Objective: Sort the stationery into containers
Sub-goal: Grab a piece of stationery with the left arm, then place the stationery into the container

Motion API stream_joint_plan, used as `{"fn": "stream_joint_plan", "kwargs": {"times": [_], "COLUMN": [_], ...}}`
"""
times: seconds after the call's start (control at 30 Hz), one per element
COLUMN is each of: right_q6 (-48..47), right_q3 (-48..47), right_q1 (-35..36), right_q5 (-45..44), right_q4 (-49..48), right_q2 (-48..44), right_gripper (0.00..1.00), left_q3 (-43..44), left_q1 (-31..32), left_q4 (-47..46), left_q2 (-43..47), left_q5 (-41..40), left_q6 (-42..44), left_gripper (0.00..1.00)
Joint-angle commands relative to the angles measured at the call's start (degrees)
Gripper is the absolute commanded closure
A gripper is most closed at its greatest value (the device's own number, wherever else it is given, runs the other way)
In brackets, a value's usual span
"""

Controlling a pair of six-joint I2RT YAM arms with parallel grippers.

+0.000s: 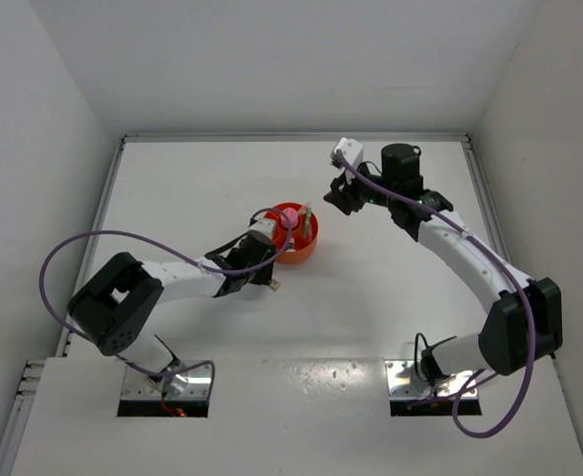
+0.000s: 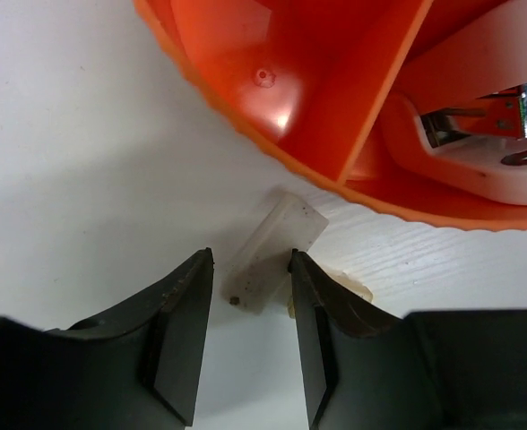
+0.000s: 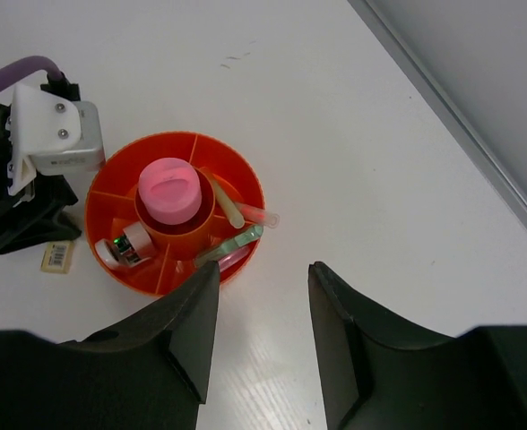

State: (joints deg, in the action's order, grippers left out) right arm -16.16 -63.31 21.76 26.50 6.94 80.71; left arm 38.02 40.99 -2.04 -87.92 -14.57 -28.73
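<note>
Orange plastic organiser [image 3: 156, 148] sits mid-table, with the pink cylinder [image 3: 169, 188] upright in its central well, the mini stapler [image 3: 125, 246] in one outer compartment, and the pale yellow stick [image 3: 226, 199] and mint green stick [image 3: 232, 242] leaning in others. The left gripper [image 2: 250, 260] is low by the rim, jaws apart astride a small beige block [image 2: 277, 224] lying on the table [image 2: 84, 179] just outside the wall; one finger touches the block. The right gripper [image 3: 263, 273] hovers high and well apart, jaws parted and empty.
</note>
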Motion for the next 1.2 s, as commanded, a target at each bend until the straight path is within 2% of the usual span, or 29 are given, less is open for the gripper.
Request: {"fn": "stream_joint_plan", "kwargs": {"times": [0.0, 0.3, 0.4, 0.43, 0.47, 0.53, 0.6, 0.63, 0.67, 0.77, 0.87, 1.03, 1.17], "right_q6": [1.6, 2.8, 3.4, 3.4, 3.9, 3.9, 3.9, 3.9, 3.9, 4.5, 5.5, 6.1, 6.1], "right_q3": [0.6, 0.6, 0.6, 0.6, 0.6, 0.6, 1.2, 1.2, 1.2, 1.2, 1.2, 1.2, 1.7], "right_q1": [-1.0, -2.7, -3.3, -3.3, -3.3, -3.8, -3.8, -3.8, -3.8, -4.4, -4.4, -5.0, -5.0], "right_q5": [3.2, 5.0, 5.7, 6.2, 6.2, 6.2, 6.7, 6.7, 7.3, 8.0, 9.2, 9.7, 9.7], "right_q4": [-3.2, -3.7, -3.7, -3.7, -3.7, -3.7, -3.7, -3.7, -3.7, -4.2, -4.2, -4.2, -4.2], "right_q2": [-2.2, -2.7, -2.7, -2.7, -2.7, -2.7, -3.3, -3.3, -3.3, -3.3, -2.8, -2.7, -4.0], "right_gripper": [0.55, 0.55, 0.55, 0.55, 0.55, 0.55, 0.55, 0.55, 0.55, 0.55, 0.55, 0.55, 0.55], "left_q3": [1.4, 1.4, 0.8, 0.8, 0.8, 0.3, 0.3, 0.3, 0.3, 1.7, 4.4, 11.6, 16.6], "left_q1": [0.8, 1.4, 2.0, 2.0, 2.8, 3.3, 4.4, 4.4, 4.4, 4.4, 1.2, -2.1, -4.3], "left_q4": [0.3, 1.3, 1.3, 1.9, 2.4, 3.0, 5.2, 6.3, 7.3, 10.7, 11.3, 12.2, 10.3], "left_q2": [-2.1, -3.3, -3.3, -3.3, -2.7, 0.4, 6.4, 6.4, 11.5, 19.1, 24.6, 19.9, 12.7], "left_q5": [1.0, 2.9, 2.9, 2.9, 2.1, 0.7, -1.2, -2.2, -2.9, -6.6, -6.1, -6.7, -3.5], "left_q6": [1.9, 1.4, 0.9, 0.3, -0.4, -1.2, -2.9, -3.5, -4.0, -5.5, -6.9, -6.3, -4.5], "left_gripper": [0.54, 0.53, 0.64, 0.78, 0.84, 0.91, 0.94, 0.94, 0.94, 0.97, 0.97, 0.97, 0.96]}}
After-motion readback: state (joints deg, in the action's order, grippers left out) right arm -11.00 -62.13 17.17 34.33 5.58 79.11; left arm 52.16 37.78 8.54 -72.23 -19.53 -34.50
